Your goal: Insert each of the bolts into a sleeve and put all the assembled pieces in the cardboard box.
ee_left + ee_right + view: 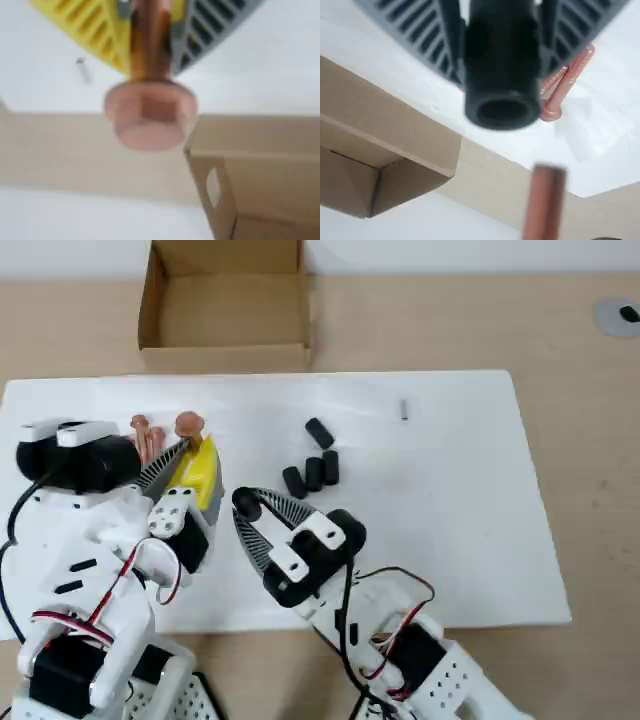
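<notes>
Bolts, five by our count: one held bolt (190,424) clenched in the left tool (186,448), four loose bolts (147,438) mostly at its 9 o'clock. The right tool (250,508) grasps one black sleeve (502,75); four loose sleeves (313,473) lie at its 2 o'clock. One cardboard box (225,358) stands on the counter (590,490) at 12 o'clock.

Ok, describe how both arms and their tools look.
The left arm and right arm are white shells with black motor blocks and thin red, white and black wires. The left tool has one yellow slotted finger and one dark grey one; the right tool has two dark grey slotted fingers.
</notes>
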Controlling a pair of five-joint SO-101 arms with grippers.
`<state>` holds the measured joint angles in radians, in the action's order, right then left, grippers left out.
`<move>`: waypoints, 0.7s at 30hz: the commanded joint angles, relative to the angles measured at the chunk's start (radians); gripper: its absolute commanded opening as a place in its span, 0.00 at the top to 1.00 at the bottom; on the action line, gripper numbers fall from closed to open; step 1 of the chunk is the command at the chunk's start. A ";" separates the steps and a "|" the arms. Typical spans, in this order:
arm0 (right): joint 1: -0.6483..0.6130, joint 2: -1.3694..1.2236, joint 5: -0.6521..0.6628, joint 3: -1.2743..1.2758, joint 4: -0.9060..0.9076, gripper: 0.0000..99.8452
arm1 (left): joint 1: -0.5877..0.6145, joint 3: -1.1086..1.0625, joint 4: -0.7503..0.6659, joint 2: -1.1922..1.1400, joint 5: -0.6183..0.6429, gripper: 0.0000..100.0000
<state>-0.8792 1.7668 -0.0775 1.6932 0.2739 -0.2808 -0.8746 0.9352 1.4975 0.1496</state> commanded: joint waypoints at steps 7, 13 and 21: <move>-0.013 0.021 -0.110 0.002 0.026 0.99 | -0.058 0.071 0.005 0.010 0.120 0.99; -0.013 0.022 -0.155 0.002 0.083 0.99 | -0.112 0.058 -0.031 0.010 0.117 0.99; -0.013 0.022 -0.152 0.002 0.083 0.99 | -0.112 -0.078 -0.109 0.130 0.023 0.99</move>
<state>-0.8792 1.7668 -0.2217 1.6932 0.3552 -0.3805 -0.9268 0.8569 1.5650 0.2018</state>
